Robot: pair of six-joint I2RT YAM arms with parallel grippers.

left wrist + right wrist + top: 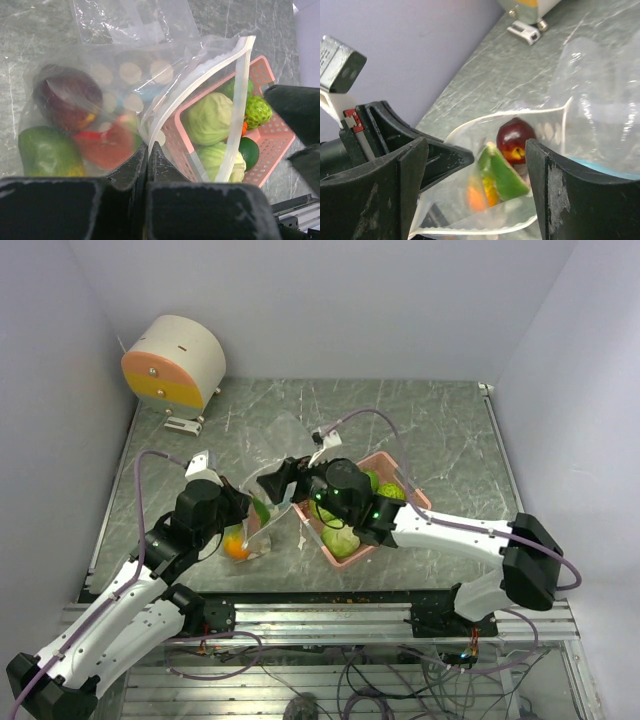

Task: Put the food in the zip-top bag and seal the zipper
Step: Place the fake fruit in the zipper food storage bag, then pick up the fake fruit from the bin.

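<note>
Loading looks approx halfway: left fingers (127, 175) pinched together on bag (125, 70) rim, right fingers (560, 200) apart, empty, at its mouth. Next you'd send right to tray (272, 135) for 1 piece (210, 117).

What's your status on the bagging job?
Left end effector shut on bag edge; right end effector open at its mouth. Some food bagged, cabbages in tray. Zipper unsealed.

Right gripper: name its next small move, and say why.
Probably move the right gripper over to the pink tray to pick up another piece. Its jaws stand open and empty at the mouth of the zip-top bag, the left gripper pinches the bag's rim with its jaws closed, and several pieces lie in the tray, not yet bagged.
</note>
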